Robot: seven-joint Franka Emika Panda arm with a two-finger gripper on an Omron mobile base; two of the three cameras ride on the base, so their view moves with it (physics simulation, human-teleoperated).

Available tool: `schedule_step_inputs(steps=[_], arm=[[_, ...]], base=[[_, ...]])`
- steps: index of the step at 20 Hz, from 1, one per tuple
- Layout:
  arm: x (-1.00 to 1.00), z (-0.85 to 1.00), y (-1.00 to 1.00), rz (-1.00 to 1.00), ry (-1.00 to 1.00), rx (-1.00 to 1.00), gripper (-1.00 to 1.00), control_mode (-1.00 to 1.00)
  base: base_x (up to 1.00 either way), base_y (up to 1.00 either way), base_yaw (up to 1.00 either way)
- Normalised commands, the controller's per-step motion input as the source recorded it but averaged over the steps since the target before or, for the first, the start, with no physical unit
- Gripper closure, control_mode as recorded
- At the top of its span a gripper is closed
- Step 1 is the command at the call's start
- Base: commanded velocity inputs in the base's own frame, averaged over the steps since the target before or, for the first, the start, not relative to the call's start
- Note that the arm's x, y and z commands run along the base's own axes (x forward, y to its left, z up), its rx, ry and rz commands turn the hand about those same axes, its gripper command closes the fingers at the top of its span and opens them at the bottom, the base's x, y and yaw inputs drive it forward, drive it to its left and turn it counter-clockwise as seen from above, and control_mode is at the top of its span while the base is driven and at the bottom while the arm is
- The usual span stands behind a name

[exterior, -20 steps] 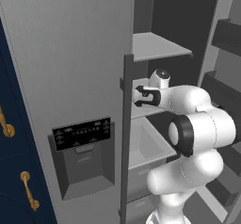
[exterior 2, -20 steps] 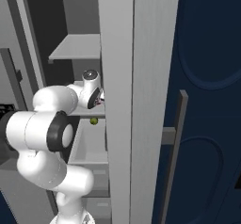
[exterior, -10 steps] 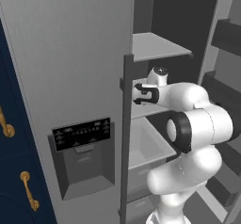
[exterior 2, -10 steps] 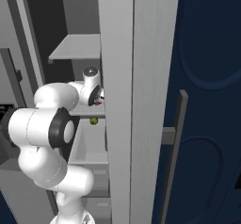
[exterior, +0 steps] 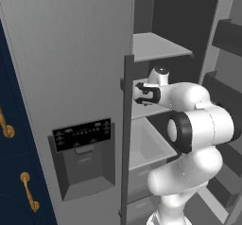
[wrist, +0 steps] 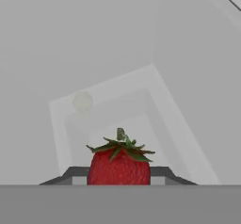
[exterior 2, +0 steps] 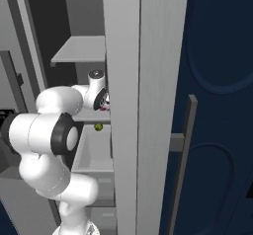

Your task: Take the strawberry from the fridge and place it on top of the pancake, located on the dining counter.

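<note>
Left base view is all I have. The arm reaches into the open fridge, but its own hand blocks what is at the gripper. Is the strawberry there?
Observer: Yes. In the hand view the strawberry sits upright, green leaves on top, inside the gripper, with a dark finger tip against each side.
Operator: Anything else near it that I might knock?
Observer: In the right base view a small yellow-green item lies just below the hand, at the back of the white bin.
Operator: What is on the hand's far side?
Observer: The right base view shows the open fridge door edge-on, close beside the hand, so pulling straight back looks safest.
</note>
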Motion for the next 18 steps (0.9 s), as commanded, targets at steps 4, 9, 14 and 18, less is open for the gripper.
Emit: schedule_step_inputs(steps=[4,9,14,18], arm=[[-0.23,-0.1,0.0,-0.01,-0.02,0.0,1.0,-1.0],[-0.83,0.07,-0.26,-0.01,-0.04,0.01,1.0,-1.0],[-0.96,0.37,-0.02,0.0,-0.03,0.0,1.0,-1.0],[-0.97,0.6,0.0,0.0,0.0,0.0,1.0,-1.0]], base=[[0.0,0.0,0.0],[0.0,0.0,0.0],[0.0,0.0,0.0],[0.0,0.0,0.0]])
